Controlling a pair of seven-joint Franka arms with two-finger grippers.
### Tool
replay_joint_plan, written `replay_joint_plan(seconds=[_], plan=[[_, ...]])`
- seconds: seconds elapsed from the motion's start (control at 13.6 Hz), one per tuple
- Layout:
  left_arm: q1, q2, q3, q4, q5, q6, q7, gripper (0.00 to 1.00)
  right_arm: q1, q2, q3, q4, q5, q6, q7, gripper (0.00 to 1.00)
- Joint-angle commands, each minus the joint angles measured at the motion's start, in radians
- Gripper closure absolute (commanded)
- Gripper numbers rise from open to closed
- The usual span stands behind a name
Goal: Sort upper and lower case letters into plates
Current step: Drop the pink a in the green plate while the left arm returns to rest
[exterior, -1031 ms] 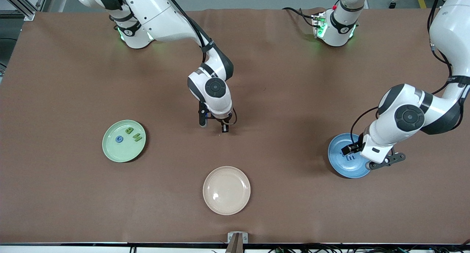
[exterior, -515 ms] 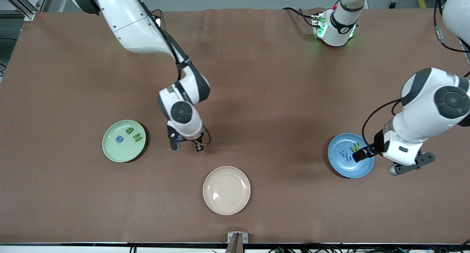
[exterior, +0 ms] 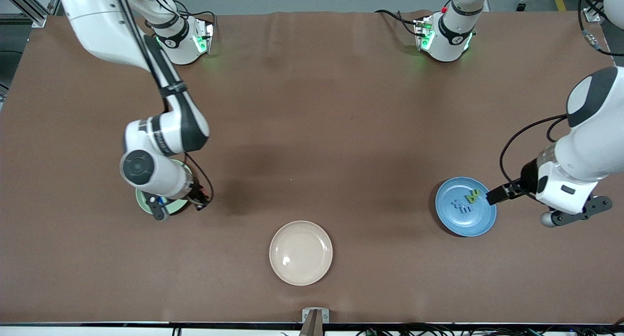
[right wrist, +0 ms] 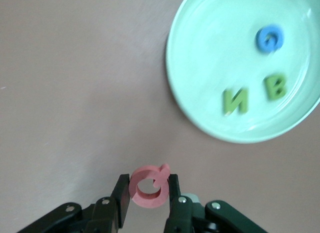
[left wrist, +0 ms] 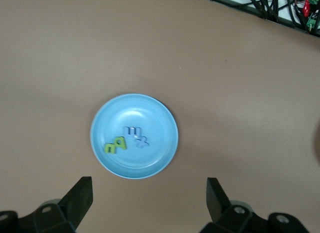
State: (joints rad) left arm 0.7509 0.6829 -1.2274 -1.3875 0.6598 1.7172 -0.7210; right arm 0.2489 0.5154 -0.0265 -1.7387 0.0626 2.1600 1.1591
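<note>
Swung from mid-worktop, right pincer (right wrist: 149,193) grips red letter (right wrist: 148,186) beside green plate (right wrist: 200,118); left pincer (left wrist: 150,193), spread wide and empty, has withdrawn from blue plate (left wrist: 160,153) toward its 3 o'clock.

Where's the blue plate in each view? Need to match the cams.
Front view: blue plate at the left arm's end of the table.
Left wrist view: in full view on the table.
Right wrist view: not in it; the plate there is the green plate.
Shared landmark: the green letters lying in the blue plate beside the blue letters.
</note>
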Motion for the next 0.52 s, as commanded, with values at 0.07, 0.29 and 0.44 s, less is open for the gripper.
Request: replay_joint_plan(seconds=[0.07,0.29,0.44], plan=[[0.079,-0.069,-0.047,0.005,-0.031,-0.041,0.086,0.00,-0.109,-0.089,0.022,-0.143,0.020,0.024,-0.197,1.00],[0.172,-0.069,-0.139,0.005,-0.029,-0.079,0.121,0.00,-0.192,-0.081,0.022,-0.201,0.020,0.099,-0.338,1.00],[0.189,-0.071,-0.159,0.005,-0.028,-0.122,0.155,0.00,-0.203,-0.078,0.020,-0.271,0.020,0.216,-0.378,1.00]])
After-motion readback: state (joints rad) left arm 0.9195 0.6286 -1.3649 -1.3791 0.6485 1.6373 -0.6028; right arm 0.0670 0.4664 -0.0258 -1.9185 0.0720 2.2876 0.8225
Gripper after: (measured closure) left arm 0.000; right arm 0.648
